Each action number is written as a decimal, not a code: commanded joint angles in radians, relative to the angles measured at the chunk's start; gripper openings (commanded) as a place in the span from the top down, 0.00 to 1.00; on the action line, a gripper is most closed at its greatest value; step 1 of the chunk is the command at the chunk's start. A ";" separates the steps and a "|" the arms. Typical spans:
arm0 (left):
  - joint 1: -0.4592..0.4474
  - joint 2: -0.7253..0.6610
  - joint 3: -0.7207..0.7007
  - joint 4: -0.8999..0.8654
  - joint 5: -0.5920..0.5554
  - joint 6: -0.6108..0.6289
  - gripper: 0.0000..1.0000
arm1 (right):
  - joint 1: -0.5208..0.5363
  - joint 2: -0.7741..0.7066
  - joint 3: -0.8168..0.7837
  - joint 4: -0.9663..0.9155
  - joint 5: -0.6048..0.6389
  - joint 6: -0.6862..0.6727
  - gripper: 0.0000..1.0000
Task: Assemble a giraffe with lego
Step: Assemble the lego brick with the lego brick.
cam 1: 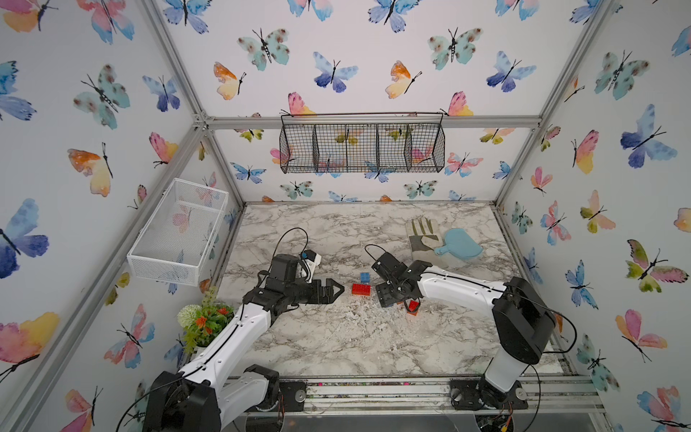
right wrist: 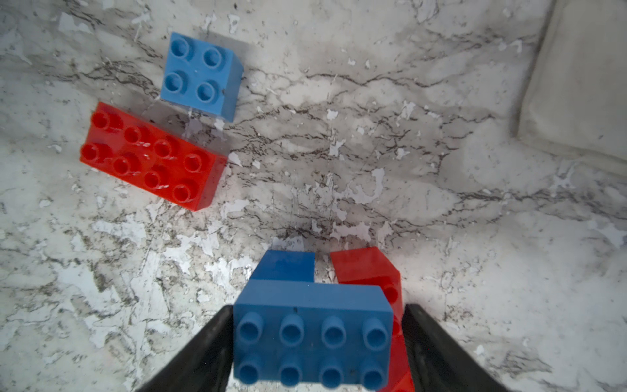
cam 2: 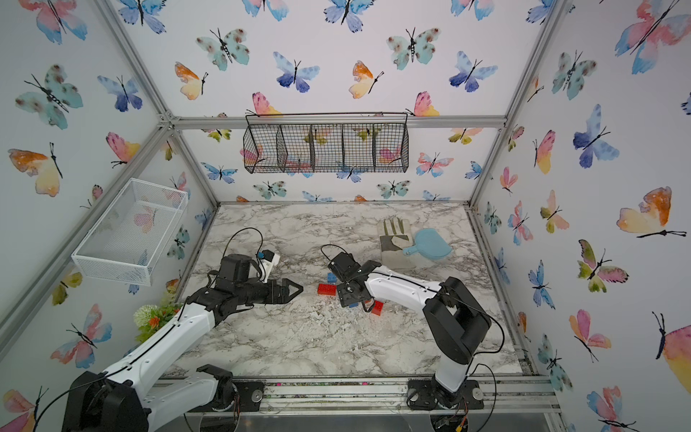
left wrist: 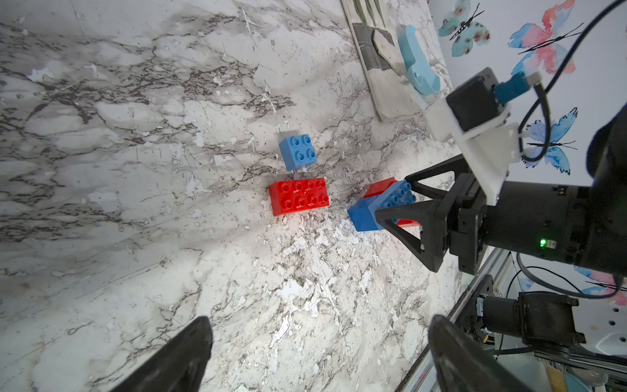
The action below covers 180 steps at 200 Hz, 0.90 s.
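The giraffe stands as three lego bricks: a long blue brick [right wrist: 312, 339] lies across a small blue brick [right wrist: 285, 266] and a longer red piece [right wrist: 366, 268]. My right gripper [right wrist: 319, 309] reaches down over them, shut end to end on the long blue brick [left wrist: 395, 198], with red plastic pressed against one finger. In both top views the wrist hides most of this; only some red peeks out, and in the top right view a bit of blue too. A long red brick [cam 1: 361, 289] and a small blue brick [cam 1: 365, 276] lie loose to the left. My left gripper [left wrist: 320, 320] hovers open and empty left of them.
A grey work glove [cam 1: 422, 235] and a pale blue paddle [cam 1: 461, 245] lie at the back right. A potted plant [cam 1: 203, 318] stands at the table's left edge. A white mesh basket [cam 1: 179, 232] hangs on the left wall, a black wire basket [cam 1: 362, 147] on the back wall.
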 commanded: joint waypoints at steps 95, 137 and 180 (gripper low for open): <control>-0.009 -0.008 -0.003 -0.008 -0.015 0.006 0.02 | -0.007 0.012 0.023 -0.030 0.009 -0.007 0.28; -0.009 -0.008 -0.003 -0.008 -0.013 0.005 0.02 | -0.006 0.011 0.019 -0.029 0.007 -0.004 0.29; -0.009 -0.009 -0.003 -0.008 -0.014 0.005 0.02 | -0.007 0.007 0.018 -0.029 0.015 0.005 0.36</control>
